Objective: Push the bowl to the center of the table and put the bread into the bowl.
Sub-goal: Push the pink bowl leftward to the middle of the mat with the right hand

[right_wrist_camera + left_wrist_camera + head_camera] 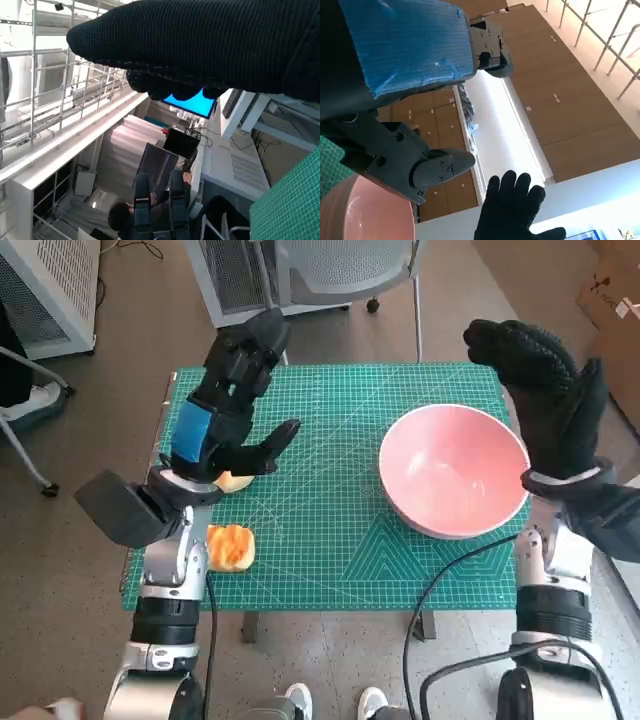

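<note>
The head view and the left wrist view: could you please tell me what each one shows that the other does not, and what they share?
Only the head view shows the bread near the table's left front corner, a second pale piece under the left hand, and the whole green mat. Only the left wrist view shows wooden wall panels and a bright window strip. Both show the pink bowl, the left hand and the gloved right hand, each raised and holding nothing.

Brown floor around a small table topped by a green cutting mat; grey office chair at top centre; white perforated cabinet upper left; cardboard boxes upper right; wooden wall panels flanking a bright window strip; blue lit screen mid-frame; white railings at left
</note>
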Motion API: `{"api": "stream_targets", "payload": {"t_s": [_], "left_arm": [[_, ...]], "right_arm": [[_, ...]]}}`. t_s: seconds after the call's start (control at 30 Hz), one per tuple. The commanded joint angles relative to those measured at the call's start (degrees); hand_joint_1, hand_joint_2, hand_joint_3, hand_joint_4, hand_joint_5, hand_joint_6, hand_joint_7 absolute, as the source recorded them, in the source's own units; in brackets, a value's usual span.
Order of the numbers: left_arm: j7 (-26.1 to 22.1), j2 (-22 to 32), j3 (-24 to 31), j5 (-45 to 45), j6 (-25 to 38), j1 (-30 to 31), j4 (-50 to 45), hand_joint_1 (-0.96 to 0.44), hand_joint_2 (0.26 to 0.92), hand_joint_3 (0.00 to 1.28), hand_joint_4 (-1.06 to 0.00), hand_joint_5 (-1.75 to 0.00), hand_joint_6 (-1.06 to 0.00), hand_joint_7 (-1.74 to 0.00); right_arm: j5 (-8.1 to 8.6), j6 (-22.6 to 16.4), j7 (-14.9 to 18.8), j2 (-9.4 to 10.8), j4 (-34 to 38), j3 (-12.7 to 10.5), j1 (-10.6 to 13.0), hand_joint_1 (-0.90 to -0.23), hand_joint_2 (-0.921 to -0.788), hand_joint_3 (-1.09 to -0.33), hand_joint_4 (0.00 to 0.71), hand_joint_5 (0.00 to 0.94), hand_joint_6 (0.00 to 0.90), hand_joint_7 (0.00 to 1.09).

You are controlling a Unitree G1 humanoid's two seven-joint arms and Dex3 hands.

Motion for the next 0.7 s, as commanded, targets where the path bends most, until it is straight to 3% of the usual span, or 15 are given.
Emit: {"api": "stream_targets", "payload": {"t_s": [0.03, 0.43, 0.7], "left_arm": [[-0.2, -0.3, 0.1, -0.8, 0.0, -0.1, -0.5, -0.19, 0.58, 0.76, 0.0, -0.22, 0.0, -0.58], [-0.1, -0.4, -0.1, -0.4, -0.5, -0.3, 0.1, -0.19, 0.578, 0.76, 0.0, -0.22, 0.0, -0.59], [-0.2, -0.4, 0.0, -0.3, -0.8, -0.7, 1.0, -0.19, 0.577, 0.76, 0.0, -0.22, 0.0, -0.58]], "right_arm": [[0.19, 0.6, 0.2, -0.4, 1.0, -0.2, 1.2, -0.654, -0.921, -0.622, 0.261, 0.001, 0.415, 0.0], [0.26, 0.4, 0.7, -1.3, 3.0, -0.8, 0.7, -0.652, -0.921, -0.626, 0.256, 0.0, 0.402, 0.0], [0.74, 0.3, 1.3, -3.5, 7.7, -2.7, -0.9, -0.642, -0.921, -0.633, 0.237, 0.0, 0.395, 0.0]]}}
